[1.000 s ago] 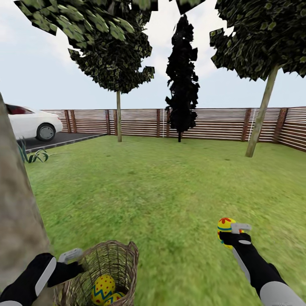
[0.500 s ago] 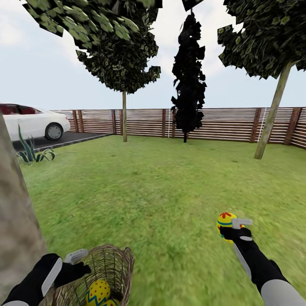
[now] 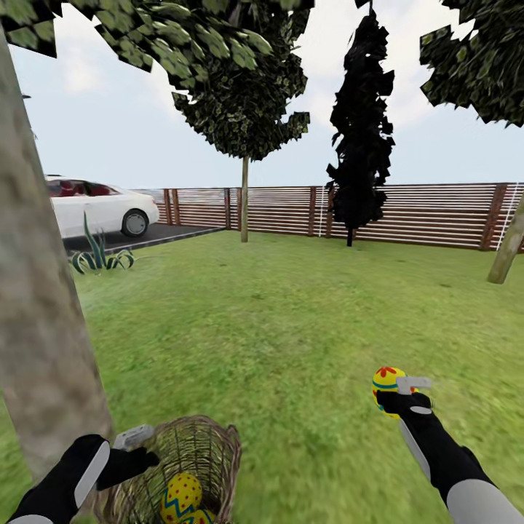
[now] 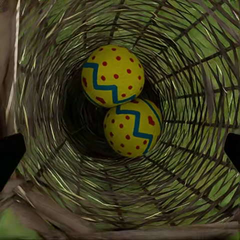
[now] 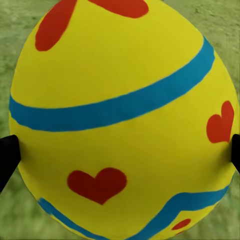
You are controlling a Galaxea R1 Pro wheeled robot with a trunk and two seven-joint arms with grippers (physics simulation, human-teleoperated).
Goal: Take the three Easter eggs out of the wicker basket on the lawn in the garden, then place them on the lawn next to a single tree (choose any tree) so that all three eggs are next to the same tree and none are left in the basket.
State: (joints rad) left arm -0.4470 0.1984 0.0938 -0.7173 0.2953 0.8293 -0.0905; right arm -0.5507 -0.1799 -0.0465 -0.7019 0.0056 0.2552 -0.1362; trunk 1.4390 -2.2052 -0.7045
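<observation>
Holding one Easter egg [image 3: 387, 381], the flower-and-band one, my right end effector [image 3: 405, 393] is clenched on it above the lawn [image 3: 291, 327] at about 4 o'clock from the middle of the head view. At 7 o'clock my left end effector [image 3: 135, 445] sits at the rim of the wicker basket [image 3: 218, 451]; I cannot tell whether it grips the weave. Two zigzag eggs [image 4: 112, 76] [image 4: 132, 127] lie touching in the basket's bottom. So I judge one egg out, none set down, two left to fetch. The thick trunk of the tree [image 3: 40, 313] stands just beside the basket at 9 o'clock. Farther off, between 9 and 10 o'clock, a spiky plant [image 3: 98, 255] and a white car [image 3: 102, 207] sit before the fence [image 3: 415, 215]. Against the picture of a second ago, the whole view has swung left: trunk, car and cypress [image 3: 360, 131] sit further right, while my arms keep their poses.
</observation>
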